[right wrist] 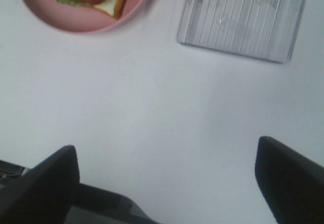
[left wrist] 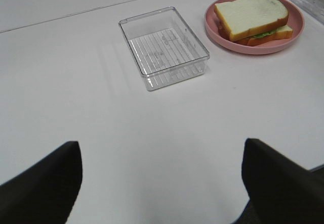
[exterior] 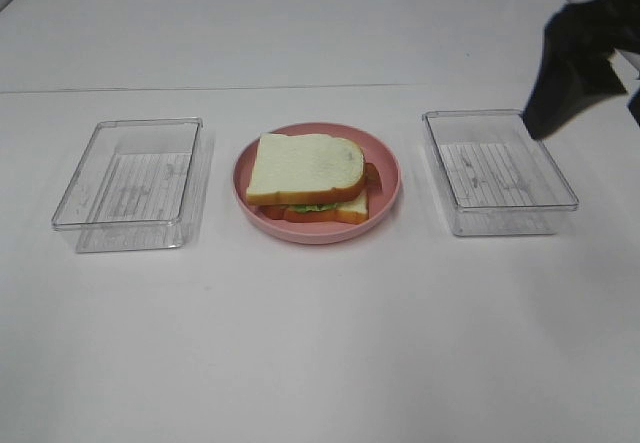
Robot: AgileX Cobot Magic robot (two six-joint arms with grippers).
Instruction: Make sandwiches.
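One assembled toy sandwich [exterior: 308, 176], two white bread slices with orange-brown crust and a fringe of green lettuce between them, lies on the single round pink plate [exterior: 385, 166] at the centre of the white table [exterior: 320, 343]. Two clear rectangular plastic trays flank it, one on the left [exterior: 130, 183] and one on the right [exterior: 497, 171], each apart from the plate; both hold nothing. My left claw [left wrist: 162, 178] hangs over bare table with its two dark fingers spread wide, gripping nothing. My right claw [right wrist: 167, 178] likewise stands fully parted and unladen, near the right tray.
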